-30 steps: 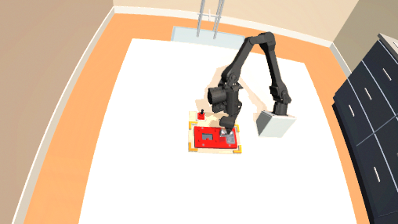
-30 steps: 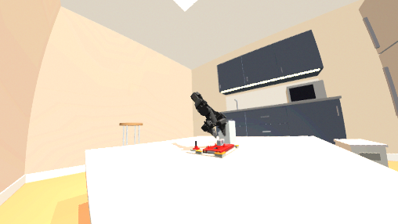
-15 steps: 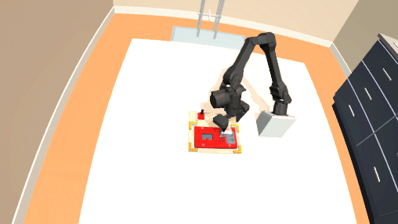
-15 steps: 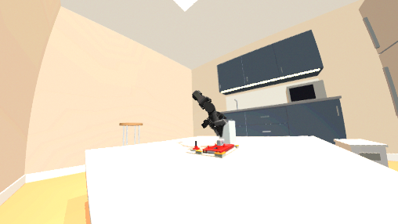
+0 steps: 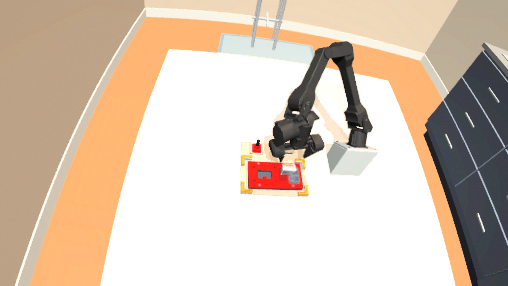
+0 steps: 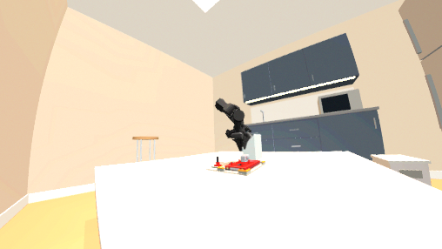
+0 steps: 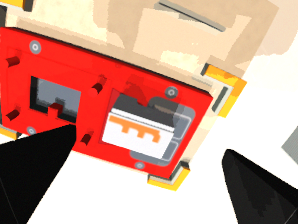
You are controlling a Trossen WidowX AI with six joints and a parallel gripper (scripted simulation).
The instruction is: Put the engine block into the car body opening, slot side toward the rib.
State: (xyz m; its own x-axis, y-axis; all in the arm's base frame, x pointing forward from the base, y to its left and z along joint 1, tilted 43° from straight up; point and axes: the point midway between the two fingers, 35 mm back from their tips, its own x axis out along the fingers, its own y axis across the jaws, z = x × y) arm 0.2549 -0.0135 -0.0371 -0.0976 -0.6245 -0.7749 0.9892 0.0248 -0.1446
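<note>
The engine block (image 5: 289, 169) (image 6: 244, 158) (image 7: 137, 134) stands on the right end of the red car body (image 5: 254, 184) (image 6: 237, 166) (image 7: 92, 112). In the wrist view its white side with an orange pattern faces the lower edge, and a notch shows at its dark upper part. The car body's opening (image 5: 264, 173) (image 7: 57, 94) is empty, with a small red rib (image 7: 55, 109) at its lower edge. My gripper (image 5: 293, 157) (image 6: 241, 149) (image 7: 150, 144) is open and empty above the car body's edge. One fingertip shows near the opening, the other beyond the right end.
Yellow corner brackets (image 5: 245, 188) (image 7: 231, 82) surround the car body on a beige board (image 5: 275, 193) (image 7: 65, 20). Short red pegs (image 7: 96, 87) stick up around the opening. A red piece with a black stick (image 5: 256, 148) (image 6: 217, 164) stands at the board's back left. The arm's pale base block (image 5: 350, 161) (image 6: 255, 146) stands to the right.
</note>
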